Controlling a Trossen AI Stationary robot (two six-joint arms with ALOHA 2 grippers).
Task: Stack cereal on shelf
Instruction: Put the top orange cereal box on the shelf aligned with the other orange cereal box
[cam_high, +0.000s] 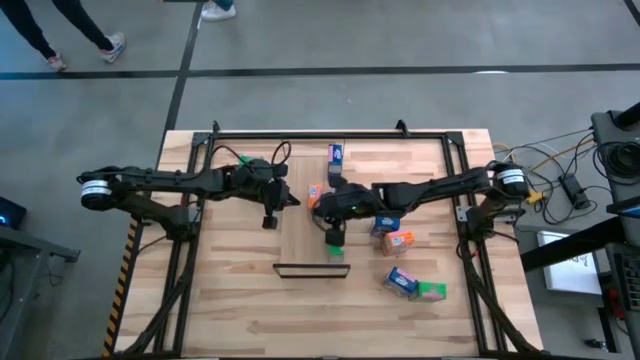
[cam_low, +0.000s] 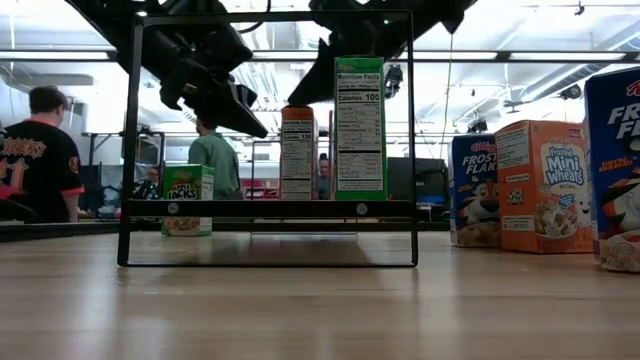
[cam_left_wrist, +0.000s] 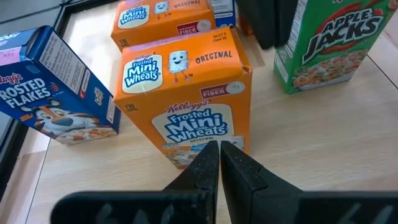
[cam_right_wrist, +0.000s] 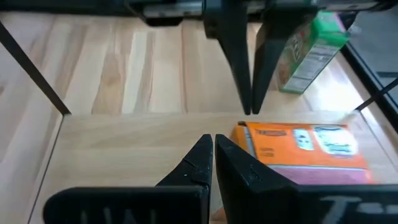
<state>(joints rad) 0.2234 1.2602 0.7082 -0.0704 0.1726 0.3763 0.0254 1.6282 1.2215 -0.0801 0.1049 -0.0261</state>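
Observation:
The shelf (cam_high: 300, 240) is a light wood panel at the table's middle, with its dark lip (cam_high: 310, 268) toward the near edge. On it stand an orange cereal box (cam_left_wrist: 186, 93), a second orange one (cam_left_wrist: 161, 18) behind it, and a green box (cam_high: 335, 248) (cam_low: 360, 125). My left gripper (cam_left_wrist: 219, 152) (cam_right_wrist: 249, 109) is shut, slanting down at the orange box's left side. My right gripper (cam_right_wrist: 212, 144) is shut with nothing between its fingers. It hangs just on the near side of the orange box (cam_right_wrist: 305, 149), facing the left gripper. My left gripper's shut fingertips stand high in front of the orange box's printed face (cam_left_wrist: 199, 134), coming from the table's left and slanting down. I cannot tell whether they touch it. My right gripper's fingertips stand beside that box's corner (cam_right_wrist: 244, 132); whether they touch it also does not show.
A blue box (cam_high: 335, 153) stands at the shelf's far end, and a green one (cam_low: 187, 200) far left. Blue (cam_high: 385, 225) and orange (cam_high: 398, 242) boxes stand right of the shelf. A blue (cam_high: 400, 282) and a green (cam_high: 432, 290) box sit nearer. People stand behind the table.

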